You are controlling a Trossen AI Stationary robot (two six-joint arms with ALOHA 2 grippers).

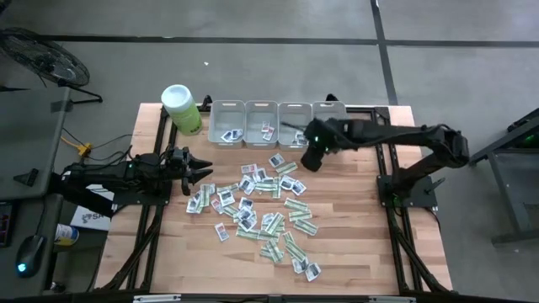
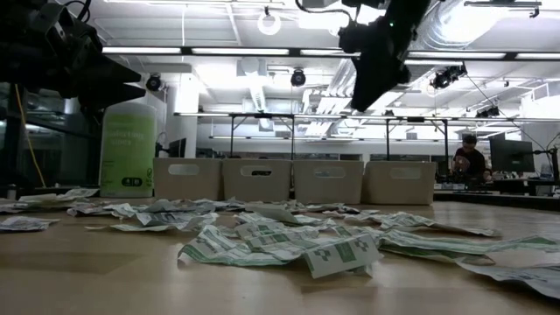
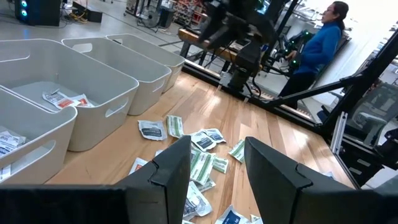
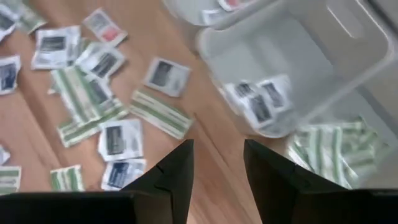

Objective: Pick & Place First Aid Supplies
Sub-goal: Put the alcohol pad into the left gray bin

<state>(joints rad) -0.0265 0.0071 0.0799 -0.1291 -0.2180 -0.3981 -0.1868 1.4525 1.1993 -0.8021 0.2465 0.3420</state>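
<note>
Lime canister and grey bins flank scattered packets.

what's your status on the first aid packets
Right hand open, empty, by the bins. Left hand open, waiting at pile's edge. Packets mostly still on table. Nothing blocking.

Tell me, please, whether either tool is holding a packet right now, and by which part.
Nothing is held: the left tool and the right tool both stand open with empty gaps.

A grey concrete floor is seen around the wooden bench. Fluorescent ceiling lights are lit above desks, where a person is seated beyond the far edge.
</note>
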